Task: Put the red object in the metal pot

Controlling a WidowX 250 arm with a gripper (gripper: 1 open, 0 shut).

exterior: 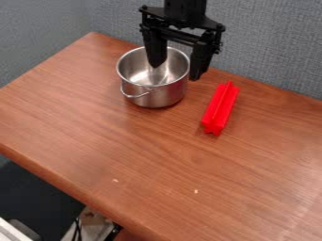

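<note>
Black fingers [153, 47] of the gripper [178, 52] stood wide apart with nothing between them, pointing straight down over the metal pot [153, 77], one finger dropping toward the pot's inside and the other hanging at its right rim. From where I stood I could not tell whether either fingertip touched the steel. That pot was small, round and shiny, with straight sides, a thin wire handle along its front, and a bright reflection inside. It sat on the far part of the wooden table [113, 141]. Just to its right, apart from it, lay the red object [220, 107]: a long, narrow, bright red block with a ridged top, flat on the wood, its length running from the far side toward the near side and slightly leftward. I could read no lettering or label on either piece. Behind the table rose a grey-blue textured wall [51, 28], and the reddish-brown tabletop around the two things showed only a few pale specks.
</note>
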